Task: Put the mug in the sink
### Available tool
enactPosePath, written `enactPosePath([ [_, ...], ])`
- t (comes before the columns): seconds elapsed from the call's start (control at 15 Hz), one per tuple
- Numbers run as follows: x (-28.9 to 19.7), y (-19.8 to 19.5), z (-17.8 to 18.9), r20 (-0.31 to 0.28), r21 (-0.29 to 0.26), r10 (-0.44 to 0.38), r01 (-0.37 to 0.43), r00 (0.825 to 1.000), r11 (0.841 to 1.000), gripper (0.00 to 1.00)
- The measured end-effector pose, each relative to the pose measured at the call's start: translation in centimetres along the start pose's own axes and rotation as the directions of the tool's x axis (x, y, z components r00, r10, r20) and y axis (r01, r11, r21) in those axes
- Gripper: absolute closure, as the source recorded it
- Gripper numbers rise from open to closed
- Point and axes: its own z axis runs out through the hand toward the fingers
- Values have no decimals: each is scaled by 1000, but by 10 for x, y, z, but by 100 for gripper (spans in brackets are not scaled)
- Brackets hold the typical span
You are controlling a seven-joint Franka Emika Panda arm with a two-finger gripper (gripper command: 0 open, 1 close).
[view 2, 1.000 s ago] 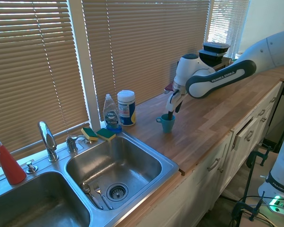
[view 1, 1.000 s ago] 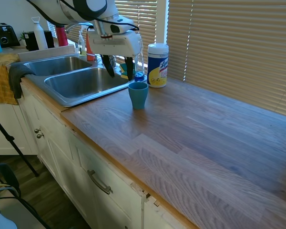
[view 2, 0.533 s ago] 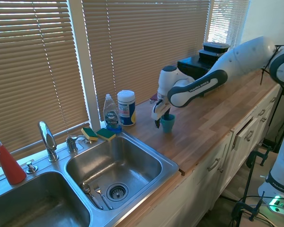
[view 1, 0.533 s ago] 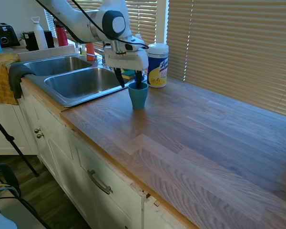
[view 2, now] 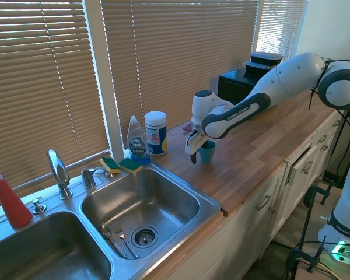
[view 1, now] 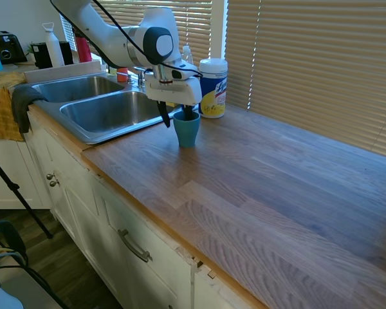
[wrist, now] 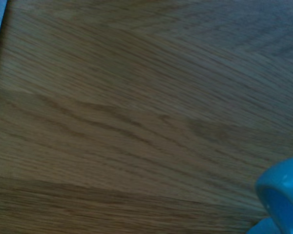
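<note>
I saw the wooden countertop [view 1: 257,187] carrying the teal mug [view 1: 186,129] upright near the sink [view 1: 109,112], with the wipes canister [view 1: 213,88] just behind it and two sponges [view 2: 121,165] at the sink's rim.

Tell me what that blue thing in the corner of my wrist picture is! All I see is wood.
Observer: That's the teal mug, standing upright on the wooden counter.
Operator: Am I grabbing it?
Observer: Not yet. The gripper is open, with one finger down inside the mug and the other outside it, on the side facing the sink.
Operator: Is the sink far?
Observer: No, the steel sink starts just past the mug, and some cutlery lies by the drain of the nearer basin.
</note>
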Motion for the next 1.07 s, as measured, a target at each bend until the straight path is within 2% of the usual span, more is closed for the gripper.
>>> enactPosePath([
  [0.6, 2, 4, 4, 23, 15, 35, -35, 999, 999, 100],
  [1.07, 3, 3, -4, 22, 40, 22, -23, 1000, 999, 100],
])
